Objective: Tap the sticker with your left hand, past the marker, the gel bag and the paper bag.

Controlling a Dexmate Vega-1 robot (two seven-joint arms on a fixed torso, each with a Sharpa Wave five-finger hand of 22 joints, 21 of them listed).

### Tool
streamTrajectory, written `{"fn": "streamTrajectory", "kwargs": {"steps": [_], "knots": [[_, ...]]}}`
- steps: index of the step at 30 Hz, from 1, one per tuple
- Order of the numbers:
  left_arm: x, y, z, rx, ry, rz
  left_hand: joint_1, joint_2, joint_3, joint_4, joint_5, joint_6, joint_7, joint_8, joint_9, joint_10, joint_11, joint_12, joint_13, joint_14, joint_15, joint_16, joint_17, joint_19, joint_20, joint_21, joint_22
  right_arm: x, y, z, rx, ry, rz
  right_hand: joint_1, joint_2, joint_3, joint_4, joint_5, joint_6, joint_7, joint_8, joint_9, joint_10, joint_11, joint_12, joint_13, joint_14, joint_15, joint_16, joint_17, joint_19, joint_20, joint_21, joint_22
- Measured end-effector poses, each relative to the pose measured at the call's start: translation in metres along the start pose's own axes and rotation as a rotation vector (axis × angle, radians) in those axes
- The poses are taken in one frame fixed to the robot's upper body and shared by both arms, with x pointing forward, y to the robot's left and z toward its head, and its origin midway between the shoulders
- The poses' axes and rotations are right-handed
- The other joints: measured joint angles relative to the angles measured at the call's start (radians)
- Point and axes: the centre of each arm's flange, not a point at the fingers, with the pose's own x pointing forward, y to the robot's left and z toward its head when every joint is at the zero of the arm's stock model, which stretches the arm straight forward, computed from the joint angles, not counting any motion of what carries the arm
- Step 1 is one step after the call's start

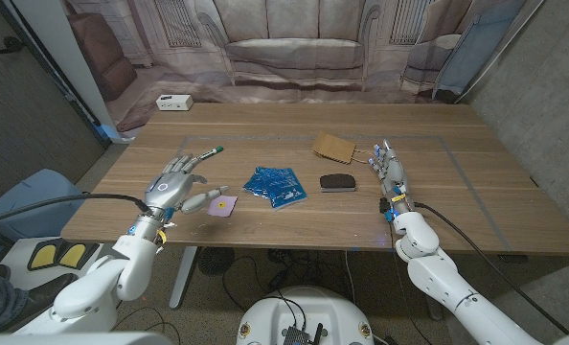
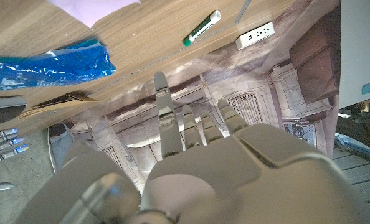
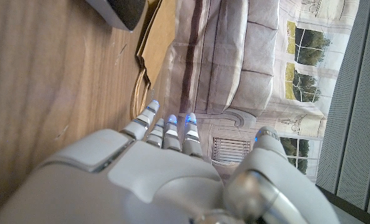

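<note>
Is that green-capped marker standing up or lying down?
Lying down: the marker rests lengthwise on the table, cap on, beyond the left hand.

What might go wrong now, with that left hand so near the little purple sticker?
The left hand hovers open beside the sticker, so a tap could land on bare wood instead. The green marker lies just beyond its fingers, and a sweep might roll it away. The blue gel bag lies close on the sticker's other side and could get nudged.

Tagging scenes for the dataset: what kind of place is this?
Likely a lab or test bay staged as a living room: a printed backdrop of sofas hangs behind the wooden table, grey panel walls stand alongside, and cables run underneath.
</note>
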Motion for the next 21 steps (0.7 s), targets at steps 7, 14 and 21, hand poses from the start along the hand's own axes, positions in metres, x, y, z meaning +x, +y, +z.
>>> {"fn": "streamTrajectory", "kwargs": {"steps": [7,14,21], "knots": [[0.002,-0.004,0.003,0.006,-0.008,-0.035,0.0,0.0,-0.003,0.003,0.004,0.004,-0.004,0.0,0.0,0.0,0.0,0.0,0.0,-0.009,0.002,0.0,0.0,0.0,0.0,0.005,0.0,0.0,0.001,-0.001,0.001,0.001,-0.002,0.0,0.0,0.0,0.0,0.0,0.0,0.0,0.0,0.0,0.0,0.0,0.0,0.0,0.0,0.0,0.0,0.0,0.0,0.0,-0.006,0.0],[0.006,-0.01,0.005,0.021,-0.003,-0.088,-0.007,0.007,-0.007,0.007,0.008,-0.001,-0.009,-0.007,0.0,-0.005,0.006,0.0,0.0,-0.009,0.002,0.005,0.0,0.004,0.004,0.012,0.0,-0.001,0.002,-0.002,0.001,0.003,-0.005,0.0,0.0,0.0,0.0,0.0,0.0,0.0,0.0,0.0,0.0,0.0,0.0,0.0,0.0,0.0,0.0,0.0,0.0,0.0,-0.008,0.0],[0.01,-0.014,0.008,0.042,-0.001,-0.128,-0.013,0.0,-0.011,0.003,0.008,-0.021,-0.021,-0.015,0.0,-0.029,0.007,0.0,0.0,-0.009,0.002,0.005,0.0,0.0,0.008,0.012,0.0,-0.001,0.002,-0.003,0.001,0.006,-0.008,0.0,0.0,0.0,0.0,0.0,0.0,0.0,0.0,0.0,0.004,-0.004,0.0,0.0,0.0,0.0,0.0,0.0,0.004,0.004,-0.008,0.0]]}}
